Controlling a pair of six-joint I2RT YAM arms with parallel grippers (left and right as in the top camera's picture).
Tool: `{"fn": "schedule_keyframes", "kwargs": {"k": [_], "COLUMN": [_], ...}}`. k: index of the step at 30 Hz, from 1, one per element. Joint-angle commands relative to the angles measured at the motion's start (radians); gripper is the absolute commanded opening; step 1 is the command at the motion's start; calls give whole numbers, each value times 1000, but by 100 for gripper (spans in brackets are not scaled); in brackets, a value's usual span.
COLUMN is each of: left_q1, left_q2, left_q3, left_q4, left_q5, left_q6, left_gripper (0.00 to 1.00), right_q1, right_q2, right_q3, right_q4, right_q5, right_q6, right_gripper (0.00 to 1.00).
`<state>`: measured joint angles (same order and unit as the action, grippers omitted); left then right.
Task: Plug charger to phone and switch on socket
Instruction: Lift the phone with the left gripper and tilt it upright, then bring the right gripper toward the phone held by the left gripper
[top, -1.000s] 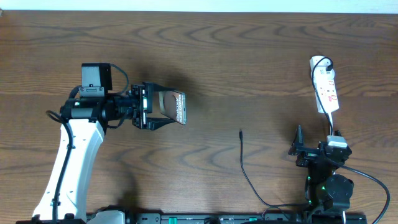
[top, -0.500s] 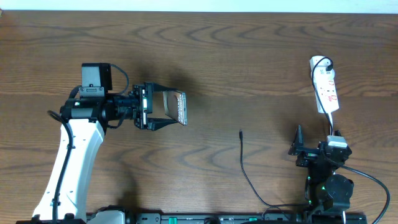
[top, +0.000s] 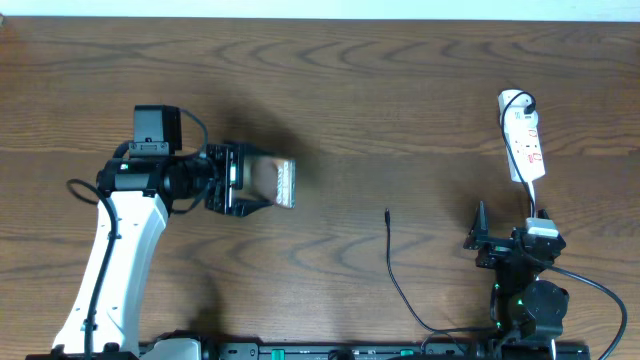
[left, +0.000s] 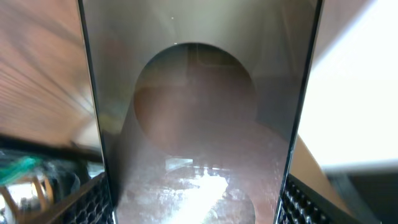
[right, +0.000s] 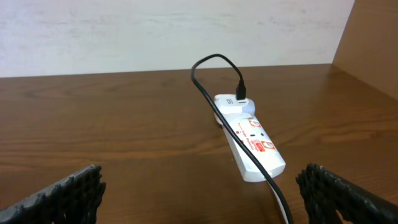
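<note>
My left gripper (top: 250, 182) is shut on the phone (top: 281, 183), holding it off the table at the left, tilted nearly edge-on to the overhead camera. In the left wrist view the phone (left: 199, 112) fills the frame between my two fingers, its glossy face showing a large round circle. The charger cable (top: 392, 262) lies on the table at centre right, its small tip pointing away from me. The white socket (top: 524, 147) with red markings lies at the far right. My right gripper (top: 505, 236) is open and empty just below it, the socket (right: 250, 138) ahead between its fingers.
A black cable (right: 214, 68) is plugged into the far end of the socket and runs back toward my right gripper. A pale wall edges the far side of the wooden table (top: 400, 90).
My left gripper has rotated the phone, so it now looks a little wider from above, and has drawn back slightly to the left. The right arm and the charger have not moved.
</note>
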<state>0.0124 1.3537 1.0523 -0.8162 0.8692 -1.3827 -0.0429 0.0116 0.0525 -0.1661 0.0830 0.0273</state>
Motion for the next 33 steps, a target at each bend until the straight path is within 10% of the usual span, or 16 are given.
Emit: {"fn": "schedule_keyframes", "kwargs": {"k": [1,23,33], "left_q1": [2,2,2], "left_q2": [-21,-14,-14], "left_q3": [29,16,16], "left_q4": [-71,-165,-163], "left_q5": [-296,-549,-549], "left_q6": [40,39,39], "left_gripper": [8,7,8], "right_q1": [-8,-8,-8], "right_q2": [-6,7,364], "right_q3": [-3,14,266], "right_q4": [0,79,72], "right_q5": [8,-297,-501], "right_q6": [13,216,264], "right_gripper": [99,99,99]}}
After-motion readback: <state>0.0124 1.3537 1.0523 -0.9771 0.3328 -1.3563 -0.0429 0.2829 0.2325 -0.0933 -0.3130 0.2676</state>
